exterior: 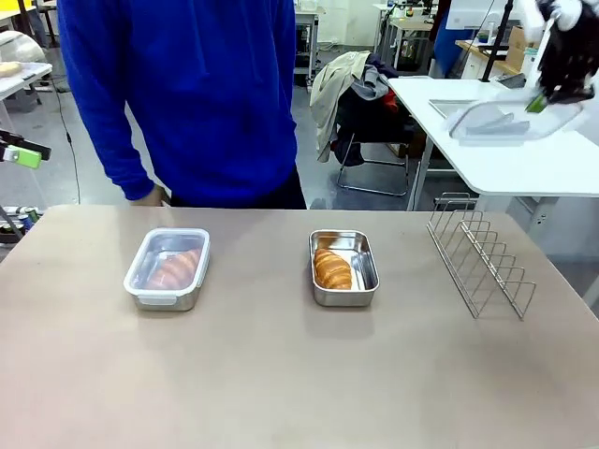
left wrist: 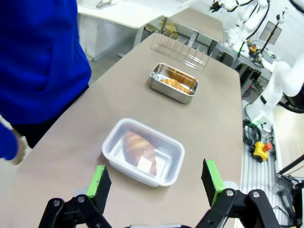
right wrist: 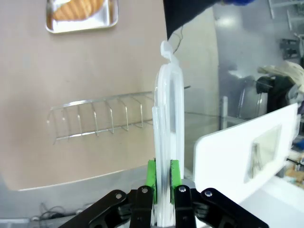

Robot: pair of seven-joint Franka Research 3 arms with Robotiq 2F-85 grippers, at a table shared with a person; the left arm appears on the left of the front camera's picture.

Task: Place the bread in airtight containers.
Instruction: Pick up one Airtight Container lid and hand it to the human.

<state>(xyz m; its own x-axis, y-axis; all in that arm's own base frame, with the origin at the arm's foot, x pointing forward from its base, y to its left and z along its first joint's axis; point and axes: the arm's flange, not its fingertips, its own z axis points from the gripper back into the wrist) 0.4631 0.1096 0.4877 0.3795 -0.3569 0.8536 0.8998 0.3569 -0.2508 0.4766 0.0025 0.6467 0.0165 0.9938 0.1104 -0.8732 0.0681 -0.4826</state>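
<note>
The right gripper (right wrist: 162, 178) clamps a clear plastic clip lid (right wrist: 168, 142) edge-on, well to the right of the open shiny rectangular stainless-steel pan (exterior: 343, 267) holding a golden-brown ridged croissant (exterior: 331, 268). The left gripper (left wrist: 155, 183) is spread wide to the left of the lidded steel pan (left wrist: 143, 151).

The brown table (exterior: 281, 374) fills the foreground, with an empty wire rack (exterior: 479, 254) on its far right part, below the raised right gripper. Just behind that gripper stands a white table (exterior: 524, 159). To its left is a chair (exterior: 370, 122) heaped with clothes, on a grey floor (exterior: 47, 178). More white desks (left wrist: 123, 12) and cables (left wrist: 254, 128) lie beyond the left gripper.
</note>
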